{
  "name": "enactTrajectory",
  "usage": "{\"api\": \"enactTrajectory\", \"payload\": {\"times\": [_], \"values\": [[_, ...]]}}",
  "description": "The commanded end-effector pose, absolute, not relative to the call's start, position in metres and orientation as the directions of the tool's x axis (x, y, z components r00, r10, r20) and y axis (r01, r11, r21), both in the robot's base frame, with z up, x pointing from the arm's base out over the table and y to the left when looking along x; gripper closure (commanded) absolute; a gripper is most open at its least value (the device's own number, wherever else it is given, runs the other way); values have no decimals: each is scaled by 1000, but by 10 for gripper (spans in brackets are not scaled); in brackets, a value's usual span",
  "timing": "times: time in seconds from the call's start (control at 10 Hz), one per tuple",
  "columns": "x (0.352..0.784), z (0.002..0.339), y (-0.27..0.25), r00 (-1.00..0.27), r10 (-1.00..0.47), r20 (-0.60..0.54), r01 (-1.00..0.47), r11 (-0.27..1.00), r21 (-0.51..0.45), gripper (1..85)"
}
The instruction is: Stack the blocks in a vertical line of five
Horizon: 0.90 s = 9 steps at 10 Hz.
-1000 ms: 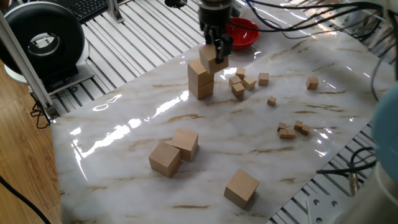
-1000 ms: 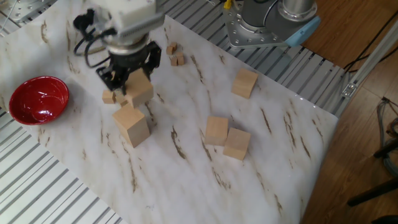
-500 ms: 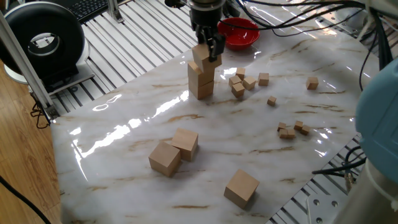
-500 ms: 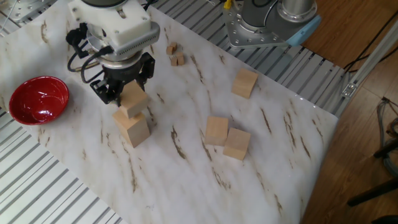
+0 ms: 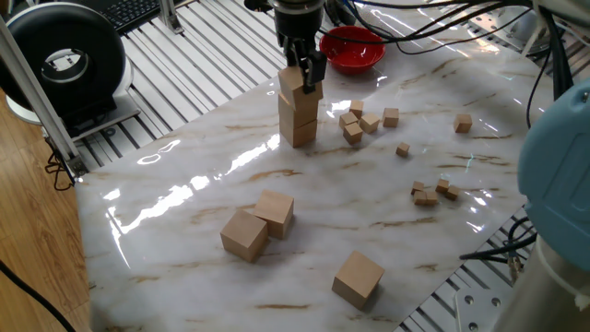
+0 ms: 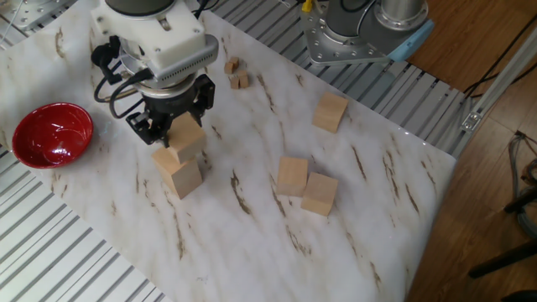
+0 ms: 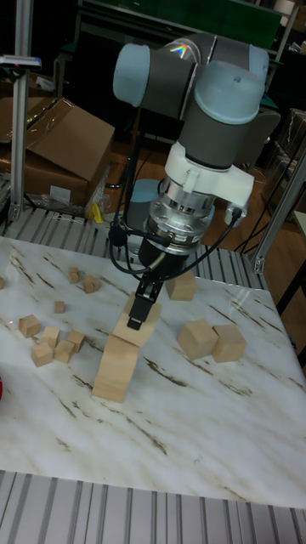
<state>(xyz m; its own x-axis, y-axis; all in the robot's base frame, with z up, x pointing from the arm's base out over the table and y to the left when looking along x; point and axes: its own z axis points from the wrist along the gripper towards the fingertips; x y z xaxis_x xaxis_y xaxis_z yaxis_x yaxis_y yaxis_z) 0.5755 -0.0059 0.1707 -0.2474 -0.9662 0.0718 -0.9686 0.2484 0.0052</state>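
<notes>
Claw grips unmarked block; no writing legible.

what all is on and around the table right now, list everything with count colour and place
large wooden blocks: six, light tan; two stacked, a third held on top, two touching mid-table, one alone
small wooden cubes: about a dozen, tan; scattered in loose groups beside the stack and toward the table edge
bowl: one, red; on the marble table near its edge
fan-like round device: one, black; off the table on the slatted frame
keyboard: one, black; beyond the frame, partly in view
cardboard boxes: several, brown; on the floor behind the robot
gripper: one, black fingers; shut on the top block of the stack
arm: one, grey with light blue caps; above the stack
</notes>
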Motion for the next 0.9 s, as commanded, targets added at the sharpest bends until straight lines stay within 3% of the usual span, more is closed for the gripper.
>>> {"api": "enactTrajectory", "payload": {"times": [0.0, 0.8], "values": [[576, 172, 0, -279, -959, 50, -960, 280, 10, 460], [572, 173, -9, -324, -943, 77, -945, 327, 18, 463]]}}
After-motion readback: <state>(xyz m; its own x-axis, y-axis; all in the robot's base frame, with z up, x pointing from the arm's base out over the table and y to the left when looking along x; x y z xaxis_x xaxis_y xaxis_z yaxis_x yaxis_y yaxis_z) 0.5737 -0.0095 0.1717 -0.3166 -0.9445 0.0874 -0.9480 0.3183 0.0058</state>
